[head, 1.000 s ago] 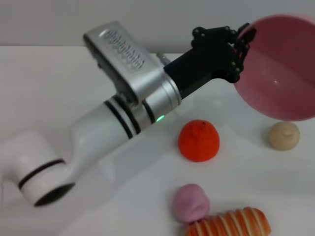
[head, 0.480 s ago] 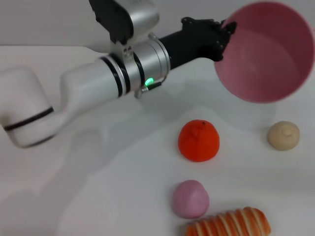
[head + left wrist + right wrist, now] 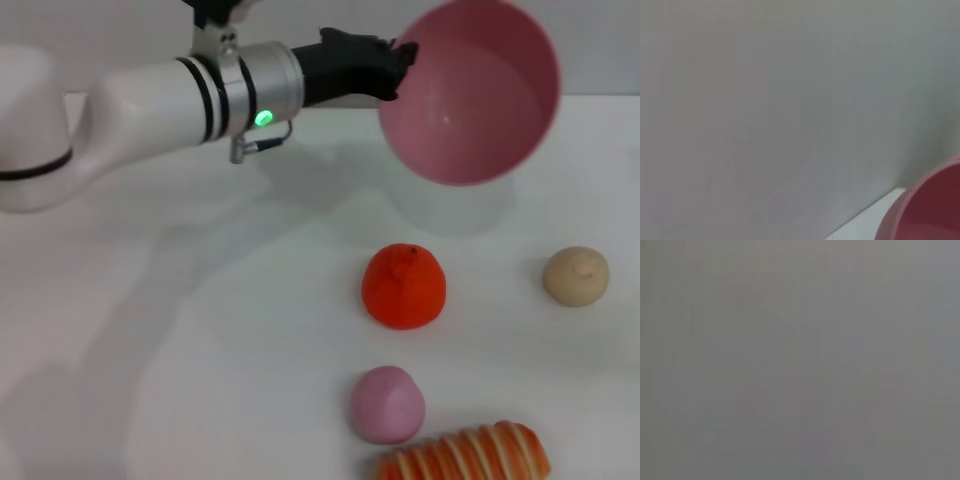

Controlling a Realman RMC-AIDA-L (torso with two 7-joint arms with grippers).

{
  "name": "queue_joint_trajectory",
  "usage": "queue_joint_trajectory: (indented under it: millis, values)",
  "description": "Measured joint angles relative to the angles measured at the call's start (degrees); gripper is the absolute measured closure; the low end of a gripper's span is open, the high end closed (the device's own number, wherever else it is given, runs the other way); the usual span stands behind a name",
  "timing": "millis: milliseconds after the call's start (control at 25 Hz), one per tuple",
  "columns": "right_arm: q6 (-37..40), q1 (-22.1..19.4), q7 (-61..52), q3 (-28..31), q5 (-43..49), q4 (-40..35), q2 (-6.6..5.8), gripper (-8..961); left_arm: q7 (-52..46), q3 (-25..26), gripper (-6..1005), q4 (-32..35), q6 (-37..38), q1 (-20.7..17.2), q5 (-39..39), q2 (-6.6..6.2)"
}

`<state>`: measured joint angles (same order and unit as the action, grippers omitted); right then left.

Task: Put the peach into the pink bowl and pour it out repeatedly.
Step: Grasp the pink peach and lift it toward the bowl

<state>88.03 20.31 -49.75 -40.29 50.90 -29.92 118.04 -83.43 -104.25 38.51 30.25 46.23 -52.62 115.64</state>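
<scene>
The left tool [image 3: 400, 68] is clamped on the rim of the pink bowl [image 3: 470, 95], gripping it at the edge nearest the arm, and it holds the bowl up in the air above the far part of the table [image 3: 180, 330]. The bowl is tipped on its side with its mouth turned toward the head camera, and nothing shows inside it. In the left wrist view only a curve of the bowl's rim [image 3: 927, 210] appears at one corner against a plain wall. The right tool is not in any view; the right wrist view shows only a blank grey field.

Below the bowl and well apart from it, the orange-red fruit [image 3: 404, 286] sits on the table, with a beige lumpy ball [image 3: 576, 276] off to its right. The peach [image 3: 387, 404] lies nearer the robot, in front of the orange-red fruit, touching or just beside a striped orange and white piece [image 3: 465, 455] at the near edge.

By the look of it the pouring step is finished: bowl tilted and empty, peach out on the table. The next move probably calls for bringing the bowl upright and setting it down on a bare patch of table, then getting the peach back inside. Its closeness to the striped piece leaves little room for a grasp on that side.
</scene>
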Motion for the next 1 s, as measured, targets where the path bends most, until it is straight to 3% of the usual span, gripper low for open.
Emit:
queue_joint_trajectory:
  millis: [40, 80, 360, 520, 600, 680, 800, 1000]
  values:
    - [0.0, 0.0, 0.0, 0.0, 0.0, 0.0, 0.0, 390, -7.2, 2.7, 883, 0.0, 0.4, 0.4, -7.8, -0.64]
    - [0.5, 0.0, -1.2, 0.0, 2.0, -1.6, 0.03, 391, -7.5, 2.8, 883, 0.0, 0.4, 0.5, -8.1, -0.68]
    - [8.1, 0.1, -10.7, -1.4, 14.9, -12.6, 0.15, 391, -25.8, 13.1, 882, 0.0, 4.9, 0.8, -30.5, -1.9]
    - [9.5, 0.2, -15.8, -4.7, 20.0, -18.9, 0.17, 391, -31.9, 18.8, 881, 0.0, 8.2, 0.8, -39.9, -1.95]
    - [10.0, 0.7, -21.6, -7.2, 25.7, -24.4, 0.17, 391, -38.0, 23.3, 881, 0.1, 11.7, 0.8, -48.7, -2.08]
    - [10.1, 0.9, -24.1, -8.2, 28.1, -26.5, 0.18, 391, -41.6, 25.2, 881, 0.5, 13.7, 0.8, -53.7, -2.3]
    - [10.4, 2.3, -35.7, -13.4, 38.3, -36.2, 0.18, 391, -47.2, 27.9, 880, 1.4, 16.6, 0.9, -61.8, -2.72]
    - [10.4, 4.4, -45.7, -18.3, 47.4, -43.3, 0.15, 391, -53.4, 32.5, 880, 2.9, 21.0, 0.9, -72.1, -3.45]
